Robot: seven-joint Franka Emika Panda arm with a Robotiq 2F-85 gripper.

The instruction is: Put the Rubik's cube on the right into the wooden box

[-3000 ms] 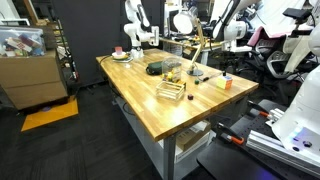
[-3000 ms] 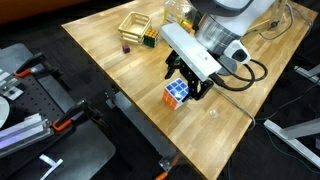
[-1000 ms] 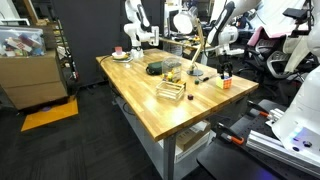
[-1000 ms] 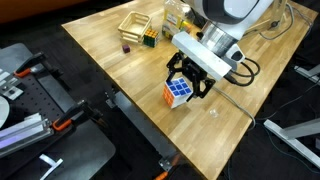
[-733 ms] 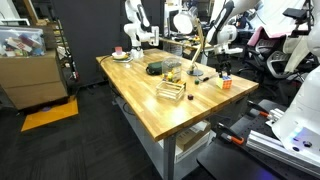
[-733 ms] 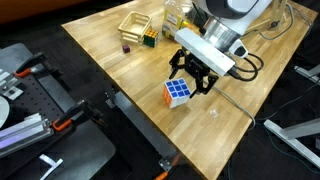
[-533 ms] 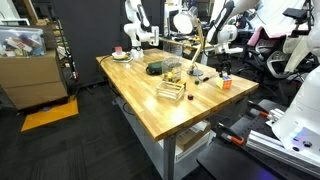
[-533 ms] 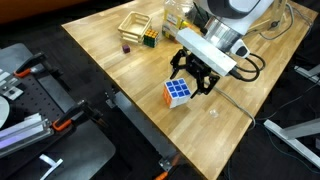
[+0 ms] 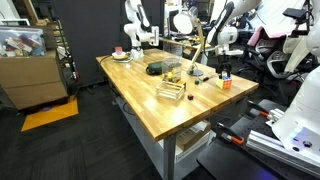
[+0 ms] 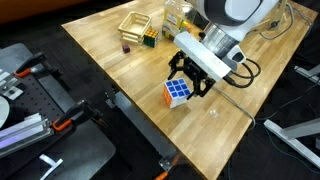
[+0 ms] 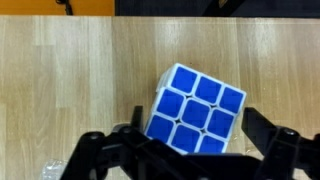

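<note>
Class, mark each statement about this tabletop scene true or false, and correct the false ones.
1. The Rubik's cube lies inside the wooden box. False: it sits on the table, apart from the box.
2. In the wrist view, the cube's face towards the camera is blue. True.
3. The gripper is shut above the cube. False: it is open, with a finger on each side of the cube.
4. The cardboard box stands off the table. True.
</note>
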